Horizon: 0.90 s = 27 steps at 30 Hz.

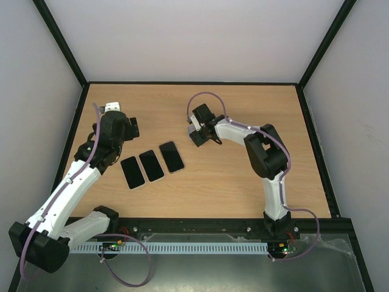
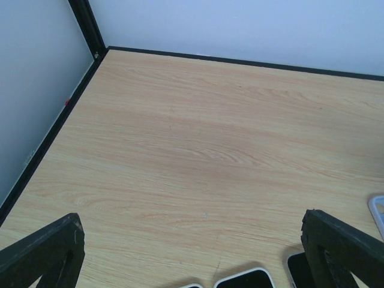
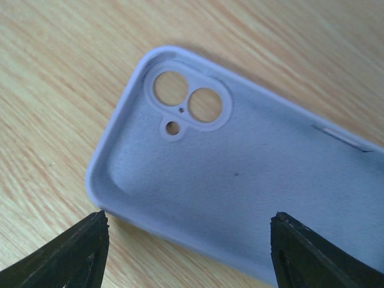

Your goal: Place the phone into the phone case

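Observation:
Three black-screened phones lie side by side, face up: left (image 1: 132, 172), middle (image 1: 151, 165), right (image 1: 171, 157). Their top ends show at the bottom edge of the left wrist view (image 2: 246, 279). A lilac phone case (image 3: 240, 180) lies open side up on the wood, with its camera cutouts at the upper left. My right gripper (image 3: 189, 258) hangs open just above it, fingers (image 3: 72, 255) apart astride its near long edge. In the top view the right gripper (image 1: 199, 137) hides the case. My left gripper (image 1: 129, 126) is open and empty, behind and left of the phones.
The wooden table (image 1: 243, 182) has a black raised border and grey walls close by on three sides. A pale rim (image 2: 377, 211) shows at the right edge of the left wrist view; I cannot tell what it is.

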Motion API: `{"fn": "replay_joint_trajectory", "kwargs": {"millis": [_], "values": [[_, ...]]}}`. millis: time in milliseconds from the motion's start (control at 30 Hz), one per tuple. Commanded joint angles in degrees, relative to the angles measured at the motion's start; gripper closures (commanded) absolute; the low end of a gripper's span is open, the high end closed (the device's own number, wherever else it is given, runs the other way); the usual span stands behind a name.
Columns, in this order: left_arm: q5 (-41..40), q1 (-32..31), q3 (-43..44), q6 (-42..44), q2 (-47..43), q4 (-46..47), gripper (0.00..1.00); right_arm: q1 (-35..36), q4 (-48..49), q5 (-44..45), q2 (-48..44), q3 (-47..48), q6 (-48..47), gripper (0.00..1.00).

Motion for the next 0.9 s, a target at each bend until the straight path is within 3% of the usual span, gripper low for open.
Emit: {"fn": "replay_joint_trajectory", "kwargs": {"millis": [0, 167, 333, 567, 733, 867], "values": [[3.36, 1.98, -1.09, 0.57, -1.61, 1.79, 0.01, -1.17, -3.95, -3.39, 1.33, 0.97, -1.81, 0.3], [4.89, 3.36, -1.19, 0.49, -1.75, 1.8, 0.01, -2.33, -3.48, -4.87, -0.02, -0.46, -2.56, 0.31], [6.3, 4.66, -1.35, 0.5, -2.23, 2.06, 0.01, -2.53, -3.36, -1.58, 3.09, 0.58, -2.21, 0.4], [7.32, 5.0, -1.55, 0.49, -2.5, 2.13, 0.01, -2.53, -2.56, -3.08, 2.96, -0.07, -0.58, 0.57], [8.24, 5.41, -1.54, 0.49, -2.61, 2.11, 0.01, -2.53, -1.53, -5.3, -0.41, -2.77, 1.98, 0.81], [8.76, 5.71, -1.62, 0.48, -2.9, 2.13, 0.01, -2.45, -0.25, -7.29, -3.03, -6.05, 4.12, 0.91]]}}
